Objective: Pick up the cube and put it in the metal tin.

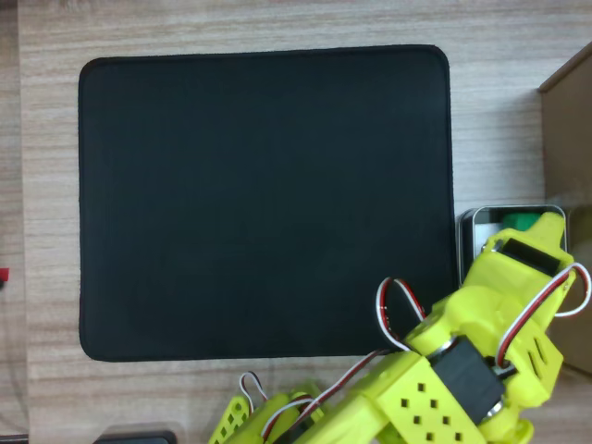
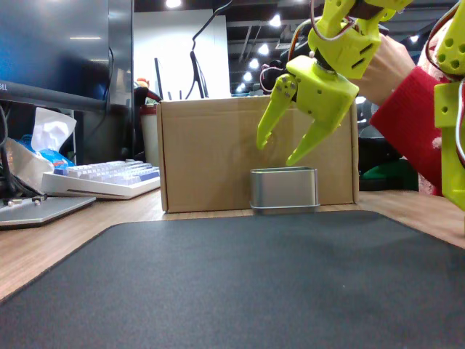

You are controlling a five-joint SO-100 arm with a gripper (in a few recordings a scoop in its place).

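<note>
Likely light, stiff and smooth-faced: the cube [image 1: 518, 220], small and green, best pinched across 2 opposite flat faces, centred so it cannot twist out. Lies inside the metal tin [image 1: 472, 231] already, seen from the overhead view as a green patch just past the yellow arm, at the right edge of the black mat [image 1: 264, 199]. Task judged essentially done; only a clean withdrawal left. Thin, shiny tin walls probably slippery and easy to nudge across the bench [image 2: 43, 251].

Gripper [image 2: 280, 151] hanging just above the tin in the fixed view, fingers [image 2: 267, 131] partly open and holding nothing.

Fixed view: height of the fingers over the rim, and the cardboard box [image 2: 203, 153] close behind the tin, but nothing of the tin's inside. Overhead view: the cube within the walls, though the arm covers much of the tin there.
</note>
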